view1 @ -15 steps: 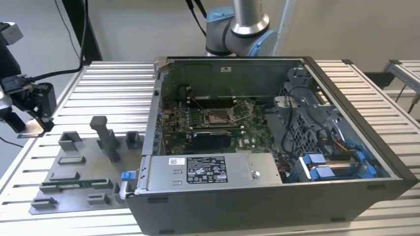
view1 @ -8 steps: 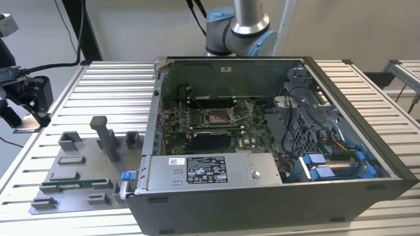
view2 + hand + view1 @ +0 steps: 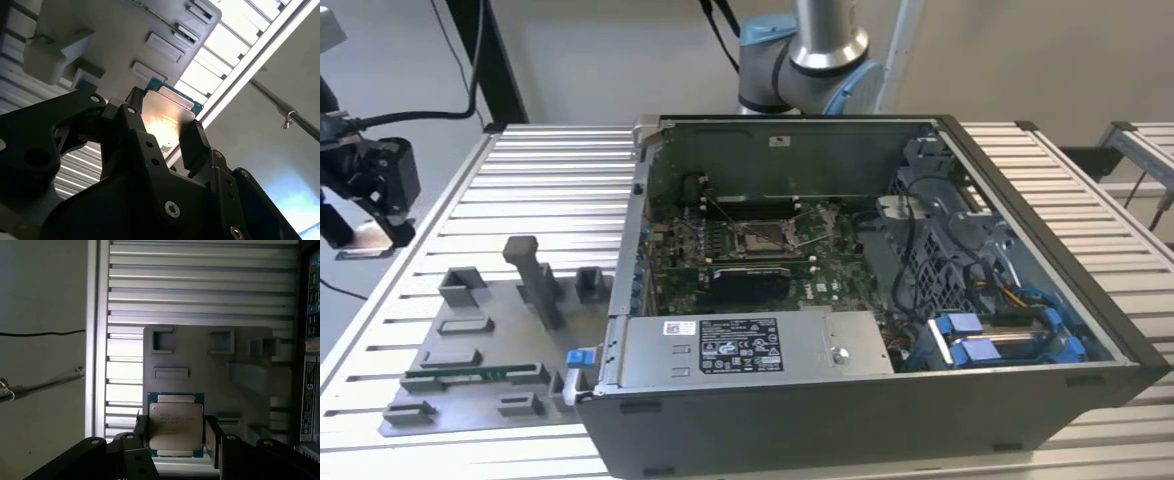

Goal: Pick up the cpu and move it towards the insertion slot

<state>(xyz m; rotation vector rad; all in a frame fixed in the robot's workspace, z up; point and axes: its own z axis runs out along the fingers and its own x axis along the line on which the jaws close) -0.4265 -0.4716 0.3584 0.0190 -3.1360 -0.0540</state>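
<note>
The jaws are clenched on the cpu (image 3: pixel 176 424), pressing two opposite edges of its greenish rim, and its silver lid (image 3: pixel 167 112) faces the camera in both wrist views. In the exterior view the arm's black wrist end (image 3: pixel 376 180) hangs above the table (image 3: pixel 547 170) at its edge on the exterior view's left. From that I judge the chip is off the surface and carried in the air, near that edge and close to a corner of the grey fixture plate (image 3: pixel 240 405). The insertion slot (image 3: pixel 761 237) lies well apart from it, on the board inside the open computer case (image 3: pixel 854 400) toward the table's middle. So the lift looks done and most of the carry remains. The grip bears only on thin edges, so this carry wants a smooth, unhurried path with the chip held level; a jolt or a quick twist could let it slip or tilt between the pads. The path should run high enough to pass over the case's side wall and the cables inside it, and nothing should brush the chip's underside. It helps to square the chip's sides with the socket's silver frame while in open air. Whether that frame stands open cannot be told from here.
</note>
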